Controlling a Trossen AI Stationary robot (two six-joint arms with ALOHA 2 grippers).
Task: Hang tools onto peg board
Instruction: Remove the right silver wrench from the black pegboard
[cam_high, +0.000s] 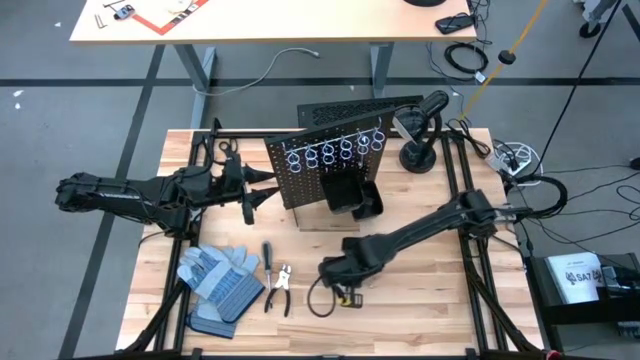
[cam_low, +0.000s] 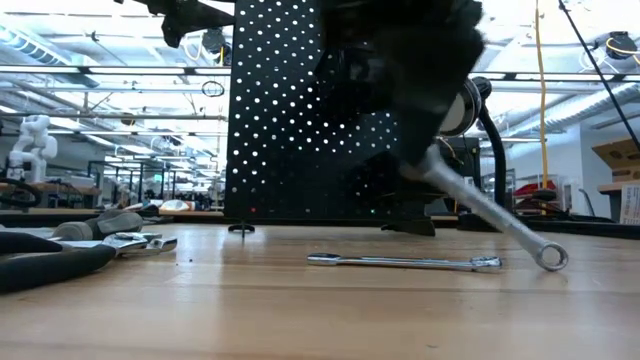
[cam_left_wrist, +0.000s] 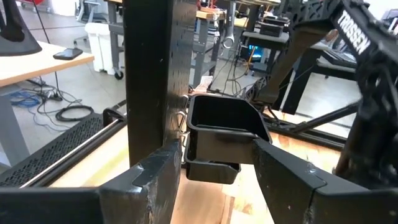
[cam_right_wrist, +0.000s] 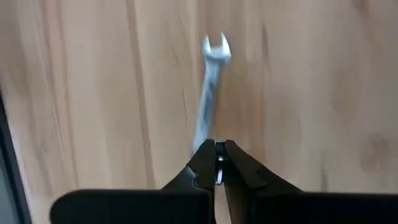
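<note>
Wrench (cam_right_wrist: 210, 93) sits clamped in our right gripper (cam_right_wrist: 217, 163), the two fingers pinched together on one end of the thin shank while the ring end points away over the bare wood. In the low view the same wrench (cam_low: 490, 215) slants down from the gripper with its ring end just above the table (cam_low: 300, 310), near its near-middle edge. We judge it light, stiff and slick: bare polished metal held by its tip may pivot or slip, so a hold closer to mid-shank would steady it, though the end grip leaves the ring free for a peg. A second wrench (cam_low: 405, 262) lies flat on the wood just beside it. To the left lie pliers (cam_high: 281, 287), a screwdriver (cam_high: 268, 262) and gloves (cam_high: 218, 280). The peg board (cam_high: 325, 165) stands farther back at centre, well apart from the held wrench. Our left gripper (cam_high: 252, 196) waits at the board's left edge, fingers apart around it, holding nothing.
</note>
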